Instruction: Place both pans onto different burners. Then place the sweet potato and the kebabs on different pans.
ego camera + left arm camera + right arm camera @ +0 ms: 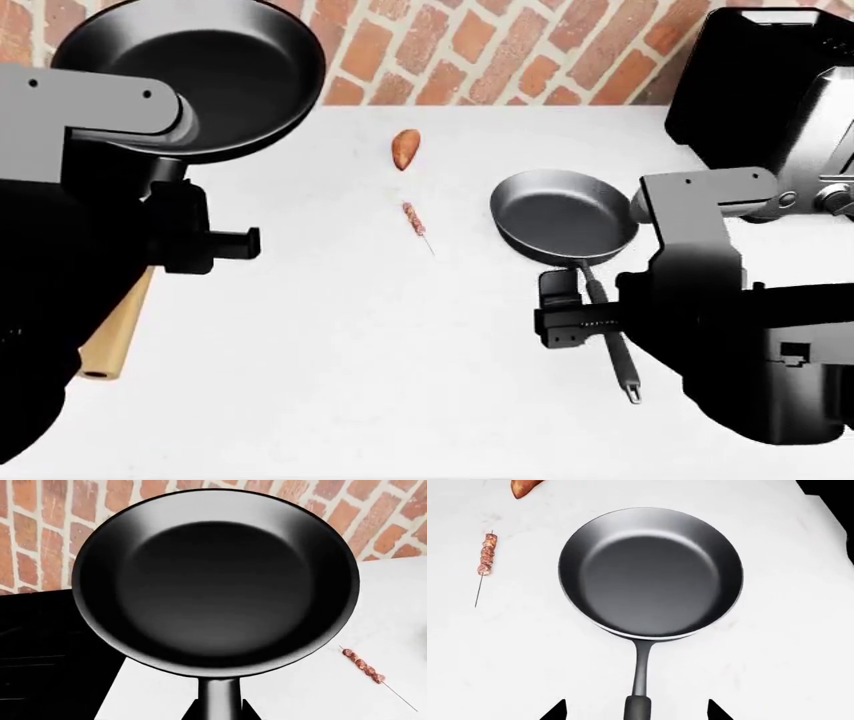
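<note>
My left gripper [219,705] is shut on the neck of the black pan [217,580], whose light wooden handle [118,325] sticks out behind it. The pan hangs in the air at the left by the brick wall, partly over the black range with its burners [47,645]. The dark grey pan [650,572] rests on the white counter [360,350]. My right gripper [637,710] stands open, a finger wide on each side of its thin black handle [611,345]. The sweet potato [406,149] and the kebabs [414,216] lie on the counter between the pans.
A brick wall [507,50] runs along the back of the counter. A black appliance [761,90] stands at the back right, close behind my right arm. The range's grates show only dimly in the left wrist view.
</note>
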Motion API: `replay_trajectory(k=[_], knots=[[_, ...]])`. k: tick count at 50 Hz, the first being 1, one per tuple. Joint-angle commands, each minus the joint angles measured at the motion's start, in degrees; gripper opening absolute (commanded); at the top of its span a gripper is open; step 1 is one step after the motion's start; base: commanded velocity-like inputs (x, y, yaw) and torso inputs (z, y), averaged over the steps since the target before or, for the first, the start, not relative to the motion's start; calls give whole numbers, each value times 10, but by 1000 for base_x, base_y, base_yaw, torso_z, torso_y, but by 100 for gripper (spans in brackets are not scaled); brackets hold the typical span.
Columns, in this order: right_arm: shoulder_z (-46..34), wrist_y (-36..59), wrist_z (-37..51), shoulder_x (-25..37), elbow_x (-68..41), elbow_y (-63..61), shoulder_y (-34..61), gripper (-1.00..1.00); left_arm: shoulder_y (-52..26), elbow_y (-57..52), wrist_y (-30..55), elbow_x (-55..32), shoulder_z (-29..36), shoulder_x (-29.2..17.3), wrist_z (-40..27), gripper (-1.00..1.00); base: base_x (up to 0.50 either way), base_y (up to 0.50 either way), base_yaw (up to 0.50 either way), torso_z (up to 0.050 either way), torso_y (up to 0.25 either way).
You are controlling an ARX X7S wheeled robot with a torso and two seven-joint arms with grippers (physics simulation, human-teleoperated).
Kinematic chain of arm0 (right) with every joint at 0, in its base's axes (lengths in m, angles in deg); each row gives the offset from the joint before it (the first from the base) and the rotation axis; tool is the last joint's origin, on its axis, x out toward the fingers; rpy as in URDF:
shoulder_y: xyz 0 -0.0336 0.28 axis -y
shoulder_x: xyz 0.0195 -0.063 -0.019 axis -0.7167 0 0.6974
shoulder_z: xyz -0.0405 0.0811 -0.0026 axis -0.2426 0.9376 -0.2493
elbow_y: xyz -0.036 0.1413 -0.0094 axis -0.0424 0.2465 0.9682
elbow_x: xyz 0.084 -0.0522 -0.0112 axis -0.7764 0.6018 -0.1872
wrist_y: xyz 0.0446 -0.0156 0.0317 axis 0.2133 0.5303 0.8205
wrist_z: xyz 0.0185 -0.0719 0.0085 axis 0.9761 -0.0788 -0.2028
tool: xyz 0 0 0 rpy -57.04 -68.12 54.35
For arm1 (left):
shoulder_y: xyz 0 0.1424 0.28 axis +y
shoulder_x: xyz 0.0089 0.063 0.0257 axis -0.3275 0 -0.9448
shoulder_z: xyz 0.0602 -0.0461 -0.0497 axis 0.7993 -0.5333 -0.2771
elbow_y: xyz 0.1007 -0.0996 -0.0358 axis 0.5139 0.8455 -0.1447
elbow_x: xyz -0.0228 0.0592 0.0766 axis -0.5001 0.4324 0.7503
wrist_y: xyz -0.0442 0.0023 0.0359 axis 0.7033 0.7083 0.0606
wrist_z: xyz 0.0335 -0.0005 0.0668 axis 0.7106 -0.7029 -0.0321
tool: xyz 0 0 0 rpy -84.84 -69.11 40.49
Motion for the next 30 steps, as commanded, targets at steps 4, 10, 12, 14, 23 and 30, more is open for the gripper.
replay_trajectory(k=[4, 10, 12, 14, 23, 30], knots=[[-21, 14, -5, -15, 8, 22, -7, 100, -40, 7, -6, 31, -26, -11, -4, -100, 0, 0, 0, 0, 5], [-30, 21, -3, -19, 9, 30, -5, 100, -40, 8, -7, 34, -24, -12, 0, -100, 0, 0, 0, 2, 6], [-30, 19, -5, -19, 11, 30, -7, 100, -41, 7, -9, 34, -23, -12, -1, -100, 0, 0, 0, 0, 5], [-32, 18, -8, -19, 16, 30, -12, 100, -40, 7, -10, 34, -23, -12, -1, -100, 0, 0, 0, 5, 5], [-35, 5, -34, -19, 48, 35, -42, 100, -40, 6, -11, 38, -18, -12, 1, -100, 0, 0, 0, 1, 5], [-37, -3, -45, -18, 61, 38, -56, 100, -40, 5, -13, 38, -14, -13, 1, -100, 0, 0, 0, 1, 3]])
